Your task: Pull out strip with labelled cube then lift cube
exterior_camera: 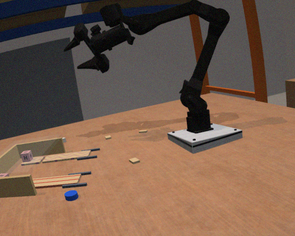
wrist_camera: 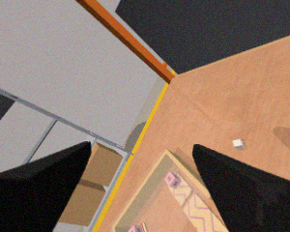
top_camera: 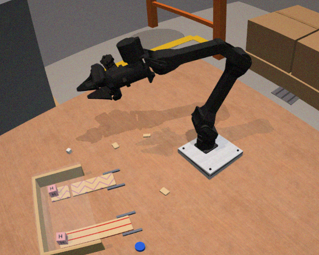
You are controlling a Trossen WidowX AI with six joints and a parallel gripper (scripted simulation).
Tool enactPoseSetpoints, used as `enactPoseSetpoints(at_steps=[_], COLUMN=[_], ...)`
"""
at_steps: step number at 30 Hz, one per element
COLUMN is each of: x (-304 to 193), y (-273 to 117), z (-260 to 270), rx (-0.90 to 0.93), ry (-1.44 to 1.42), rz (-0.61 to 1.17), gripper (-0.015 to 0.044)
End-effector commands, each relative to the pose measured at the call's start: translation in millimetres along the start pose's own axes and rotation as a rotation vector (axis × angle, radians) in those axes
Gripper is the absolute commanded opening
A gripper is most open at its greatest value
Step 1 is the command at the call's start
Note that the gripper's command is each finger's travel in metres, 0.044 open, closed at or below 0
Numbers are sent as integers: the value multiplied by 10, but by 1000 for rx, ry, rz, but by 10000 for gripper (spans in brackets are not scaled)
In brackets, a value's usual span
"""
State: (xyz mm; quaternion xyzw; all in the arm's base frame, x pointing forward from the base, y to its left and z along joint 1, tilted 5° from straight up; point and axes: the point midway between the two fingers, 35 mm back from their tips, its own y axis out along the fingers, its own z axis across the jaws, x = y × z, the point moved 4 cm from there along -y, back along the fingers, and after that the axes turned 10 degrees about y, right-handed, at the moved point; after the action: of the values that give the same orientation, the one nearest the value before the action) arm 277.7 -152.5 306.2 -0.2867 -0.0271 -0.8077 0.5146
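Note:
A strip with red lines [top_camera: 99,229] [exterior_camera: 56,180] looks whole; a pink cube marked H [top_camera: 61,237] [exterior_camera: 2,175] [wrist_camera: 135,228] stands at its far end. A zigzag strip is in two pieces with a gap: a long near piece [top_camera: 93,184] [exterior_camera: 66,156] [wrist_camera: 200,213] and a short far piece [top_camera: 61,193] [exterior_camera: 34,161], with another pink H cube [top_camera: 52,190] [exterior_camera: 26,156] [wrist_camera: 172,180] on the far piece. My gripper [top_camera: 82,93] [exterior_camera: 71,59] [wrist_camera: 142,148] is open and empty, high above the table, well away from both strips.
A three-sided wooden wall [top_camera: 37,214] [exterior_camera: 13,186] surrounds the far ends, under a see-through sheet. Dark rails [top_camera: 116,186] [top_camera: 132,232] flank the near ends. A blue disc [top_camera: 140,246] [exterior_camera: 71,195], small white cube [top_camera: 68,150] [wrist_camera: 238,143] and wooden chips [top_camera: 115,145] [top_camera: 164,191] lie outside.

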Motion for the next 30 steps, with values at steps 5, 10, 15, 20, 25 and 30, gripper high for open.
enactPoseSetpoints(at_steps=[5, 10, 15, 20, 25, 30], x=[-1124, -1606, -1650, -1650, -1650, -1650], y=[-150, -351, -374, -374, -374, -374], z=[-114, -213, -225, -225, -225, -225], rx=[12, 94, 104, 104, 104, 104], ry=[-696, -1057, -1092, -1092, -1092, -1092], rz=[352, 517, 532, 532, 532, 532], gripper=[400, 400, 400, 400, 400, 400])
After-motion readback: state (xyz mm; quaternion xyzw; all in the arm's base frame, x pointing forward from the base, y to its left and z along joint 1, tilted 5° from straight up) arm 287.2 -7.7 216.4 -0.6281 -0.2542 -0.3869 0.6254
